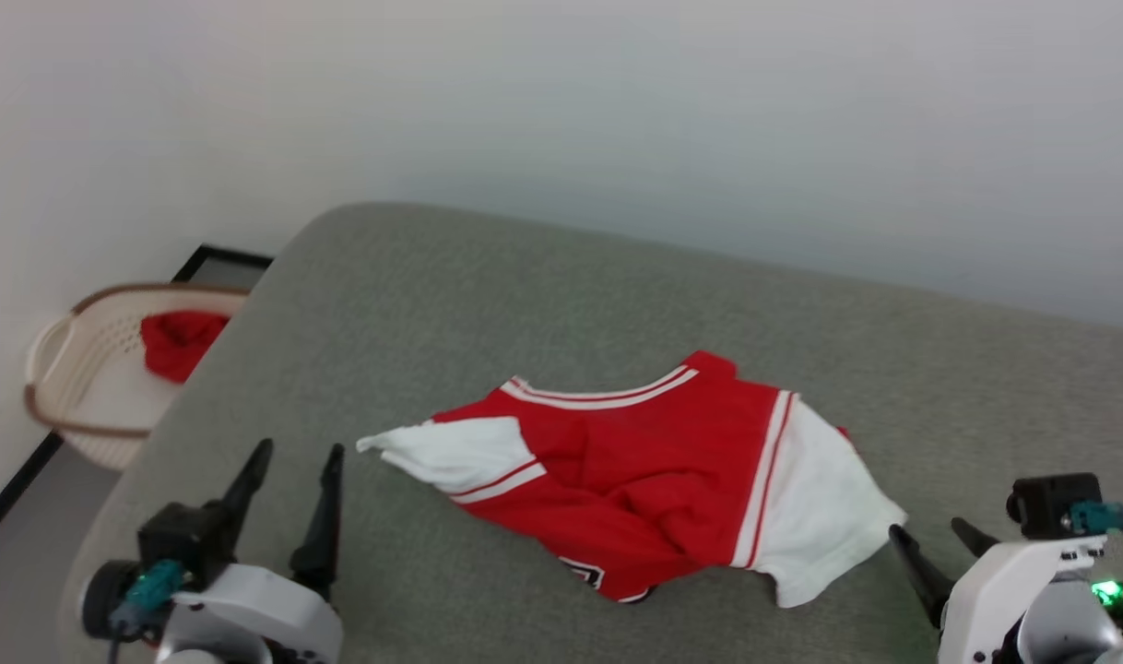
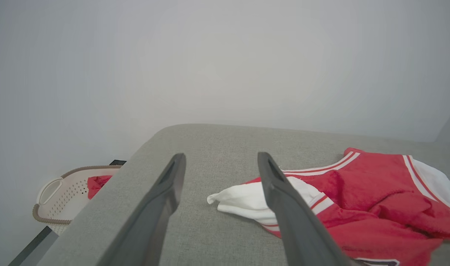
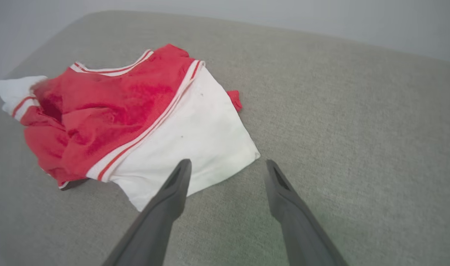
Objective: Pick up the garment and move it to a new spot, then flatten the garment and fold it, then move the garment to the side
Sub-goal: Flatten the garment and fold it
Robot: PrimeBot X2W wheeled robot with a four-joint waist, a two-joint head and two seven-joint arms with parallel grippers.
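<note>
- We see the garment (image 1: 654,470) lying crumpled on a grey padded surface (image 1: 488,295), about midway across it and toward its near side.
- Its red body is bunched into folds. A red-and-white striped trim runs along its far edge.
- One white sleeve (image 1: 451,452) points left, ending in a twisted tip. The other white sleeve (image 1: 824,498) spreads flatter on the right and near side, edged by a striped band.
- A bit of black print with a white outline shows at the garment's near edge; we cannot read it.
- Our left gripper (image 1: 301,447) hovers at the near left with its two dark fingers spread apart and nothing between them. It is close to the left sleeve's tip but apart from it.
- Our right gripper (image 1: 925,527) sits at the near right, fingers likewise apart and empty, just beside the corner of the right sleeve. In the right wrist view its left finger overlaps the white cloth's edge; we cannot tell whether it touches.
- Off the surface's left edge, on the floor by the wall, stands a pale perforated basket (image 1: 54,350) with a brown rim and a red cloth (image 1: 179,341) inside.
</note>
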